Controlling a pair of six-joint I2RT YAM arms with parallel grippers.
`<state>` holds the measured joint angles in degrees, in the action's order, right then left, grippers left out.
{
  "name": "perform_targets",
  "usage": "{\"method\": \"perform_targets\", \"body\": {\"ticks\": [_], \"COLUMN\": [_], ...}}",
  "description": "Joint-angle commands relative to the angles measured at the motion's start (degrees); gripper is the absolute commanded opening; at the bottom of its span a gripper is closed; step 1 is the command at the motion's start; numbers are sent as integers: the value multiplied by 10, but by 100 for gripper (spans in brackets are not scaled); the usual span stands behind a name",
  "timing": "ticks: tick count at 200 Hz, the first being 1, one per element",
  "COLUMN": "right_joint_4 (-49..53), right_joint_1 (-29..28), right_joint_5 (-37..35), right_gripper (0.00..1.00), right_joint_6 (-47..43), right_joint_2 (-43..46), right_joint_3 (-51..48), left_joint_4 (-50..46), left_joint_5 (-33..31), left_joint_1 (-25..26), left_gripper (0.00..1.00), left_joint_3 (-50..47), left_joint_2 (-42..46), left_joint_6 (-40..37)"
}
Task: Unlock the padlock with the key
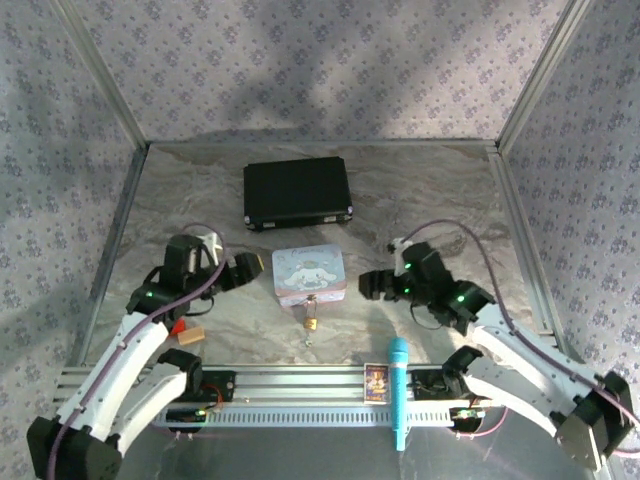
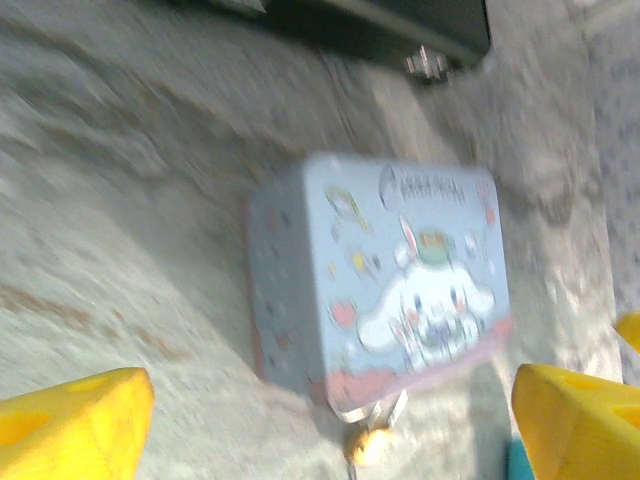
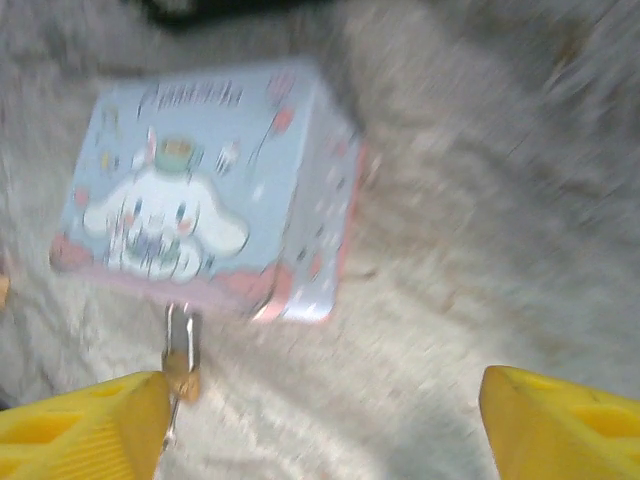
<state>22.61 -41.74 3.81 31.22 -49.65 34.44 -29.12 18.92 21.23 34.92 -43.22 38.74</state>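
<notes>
The padlock (image 3: 180, 375) is a tiny brass-yellow body with a silvery U-shaped shackle. It lies on the marbled grey worktop (image 1: 440, 200) right at the near side of the pastel tin (image 1: 310, 272), its shackle reaching up to the tin's pink lower edge. Both wrist feeds are blurred, so I cannot tell whether the shackle is hooked through a clasp on the tin. From above it reads as a small golden speck, far smaller than the tin. Just below it I see a thin pale sliver that I take for the key (image 1: 308, 341), touching or nearly touching the lock body; whether it sits in the keyhole I cannot tell.

The tin's lid shows a white long-eared cartoon figure on pale blue. The left pincer (image 2: 320, 430) is spread wide, its yellow fingertips at the two lower corners of its feed, pinching nothing, with the tin and lock between and beyond them. The right pincer (image 3: 320, 430) is also spread wide and holds nothing. In its feed the lock sits just beside one yellow fingertip.

From overhead, the two pincers flank the tin, left and right. A black case (image 1: 297, 192) lies farther back. A small tan block (image 1: 192, 335) sits near the left arm, and a blue microphone (image 1: 399, 390) lies across the front rail.
</notes>
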Motion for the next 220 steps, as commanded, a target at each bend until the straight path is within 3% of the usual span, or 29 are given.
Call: {"method": "perform_targets", "body": {"ticks": [1, 35, 81, 162, 220], "right_joint_4": [7, -48, -135, -96, -88], "right_joint_1": [-108, -260, -345, -385, -392], "right_joint_5": [-110, -180, -168, -178, -187], "right_gripper": [78, 70, 57, 40, 34], "right_joint_6": [106, 177, 206, 256, 264], "right_joint_2": [-30, -146, -317, -401, -419], "right_joint_3": [4, 28, 83, 109, 116], "left_joint_4": [-18, 22, 96, 95, 108], "left_joint_5": [19, -9, -24, -64, -75], "left_joint_1": [67, 161, 204, 220, 223], "left_gripper": [88, 84, 79, 77, 77], "left_joint_3": [-25, -55, -105, -110, -119], "left_joint_2": [0, -11, -38, -37, -49], "left_joint_6": [37, 91, 145, 163, 171]}}
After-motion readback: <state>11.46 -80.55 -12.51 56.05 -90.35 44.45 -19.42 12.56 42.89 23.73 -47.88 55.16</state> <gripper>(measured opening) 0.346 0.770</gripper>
